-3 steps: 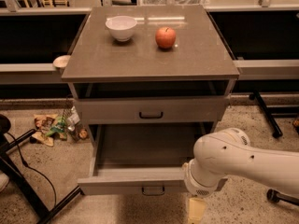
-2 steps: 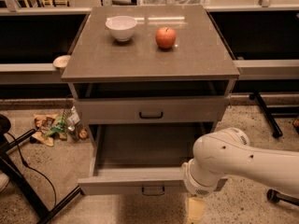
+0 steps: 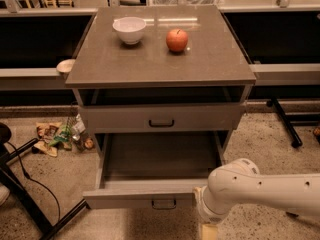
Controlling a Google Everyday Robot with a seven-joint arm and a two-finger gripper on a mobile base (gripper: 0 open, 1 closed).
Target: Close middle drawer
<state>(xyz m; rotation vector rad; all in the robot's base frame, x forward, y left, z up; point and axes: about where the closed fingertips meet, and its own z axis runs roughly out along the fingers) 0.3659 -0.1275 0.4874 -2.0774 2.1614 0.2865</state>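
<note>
The middle drawer [image 3: 145, 198] is pulled far out of the grey cabinet. Its wide shallow tray looks empty, and its low front carries a small dark handle [image 3: 164, 203]. My white arm [image 3: 260, 189] comes in from the right. Its wrist sits against the right end of the drawer front. My gripper [image 3: 207, 231] hangs just below that, at the bottom edge of the view and mostly cut off. The drawer above [image 3: 161, 118], with the bolder black handle, stands slightly out.
A white bowl [image 3: 129, 30] and a red apple [image 3: 177, 40] sit on the cabinet top [image 3: 160, 64]. Litter [image 3: 60, 136] lies on the floor to the left. Black stand legs [image 3: 30, 209] are at the lower left, and another black leg [image 3: 285, 124] is at the right.
</note>
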